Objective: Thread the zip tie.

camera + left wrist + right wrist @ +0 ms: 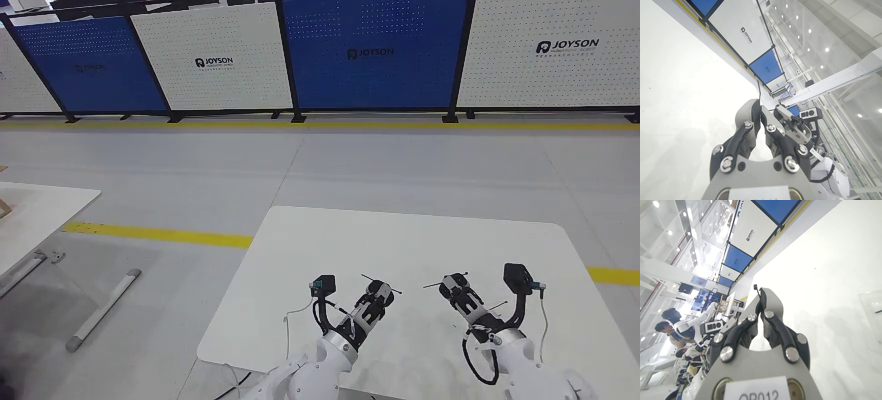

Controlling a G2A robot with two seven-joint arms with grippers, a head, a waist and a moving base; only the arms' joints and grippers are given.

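L gripper pinched shut on thin black zip tie (strap end poking past fingertips), over table, near part. R gripper clamped on zip tie near its head, over same table, apart from L.

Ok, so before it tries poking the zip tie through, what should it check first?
1. Left gripper shut on the strap end: ok.
2. Right gripper shut on the head end: ok.
3. Strap tip sticks out free beyond the gripper: ok.
4. Tip lined up with the head: not ok; in the top view the grippers stand apart.
5. Which way the head's slot faces: cannot tell.
6. Both ends belong to one tie: cannot tell.
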